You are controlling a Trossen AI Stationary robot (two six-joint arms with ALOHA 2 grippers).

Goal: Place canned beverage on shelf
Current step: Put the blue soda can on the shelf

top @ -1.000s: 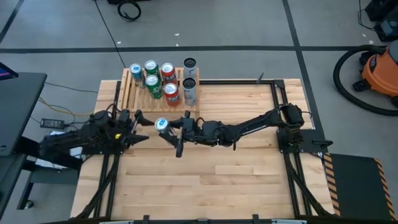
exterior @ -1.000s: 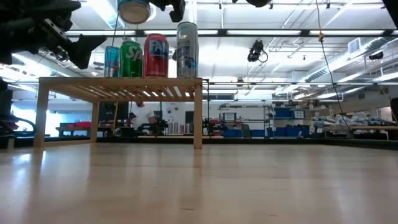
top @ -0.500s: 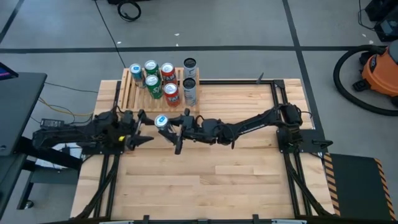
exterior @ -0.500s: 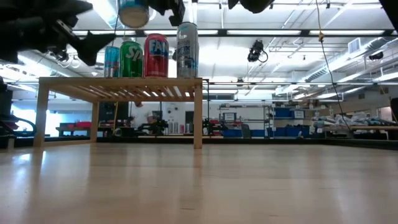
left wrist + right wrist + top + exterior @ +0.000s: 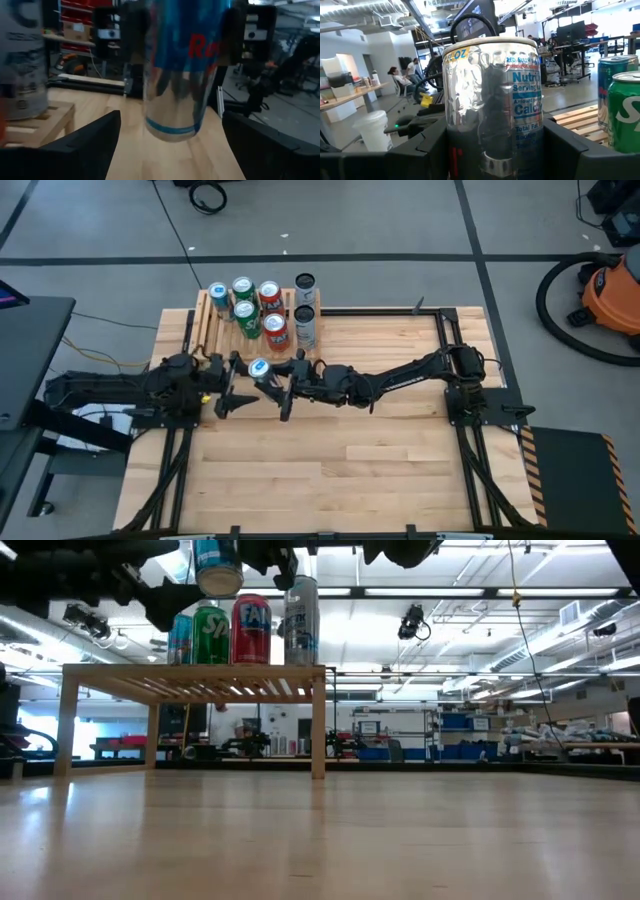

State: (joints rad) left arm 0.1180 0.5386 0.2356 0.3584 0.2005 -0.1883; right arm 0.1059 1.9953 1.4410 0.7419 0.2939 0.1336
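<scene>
Above shelf — can top cropped

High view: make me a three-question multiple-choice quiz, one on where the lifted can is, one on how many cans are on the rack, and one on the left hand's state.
1. Where is the blue and silver drink can?
A. In the air beside the light-wood slatted rack
B. Standing on that rack
C. Lying flat

2. How many cans stand on the rack?
A. Two
B. Seven
C. Twelve

3. How is the left hand?
A. Shut on the can
B. Open
C. Out of view

Answers: 1 A, the right hand holds it off the rack; 2 B, seven tops show from above; 3 B, its fingers stand apart either side of the can.
</scene>
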